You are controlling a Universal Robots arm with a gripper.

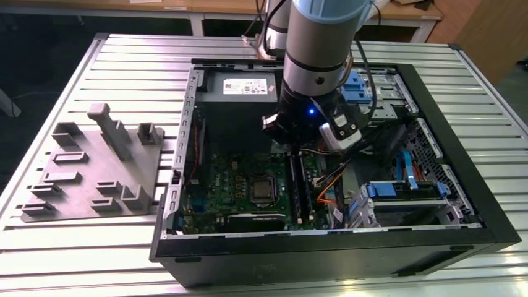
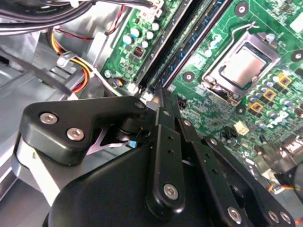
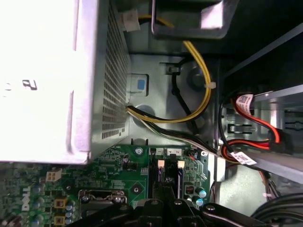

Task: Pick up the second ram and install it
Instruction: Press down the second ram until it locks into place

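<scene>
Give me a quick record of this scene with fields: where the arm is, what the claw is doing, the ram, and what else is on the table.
arm: reaching down into the open PC case, over the motherboard
claw: fingers together, tip at the end of the memory slots
ram: a dark board standing in a slot below the claw; whether the claw grips it can't be told
processor socket: beside the slots
power supply: at the case's far end
fixture: grey plastic blocks on the table, exterior view's left of the case

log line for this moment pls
end effector: inside open black computer case, over green motherboard memory slots | thin dark ram board: standing in slot | grey fixture plate: on table
</scene>
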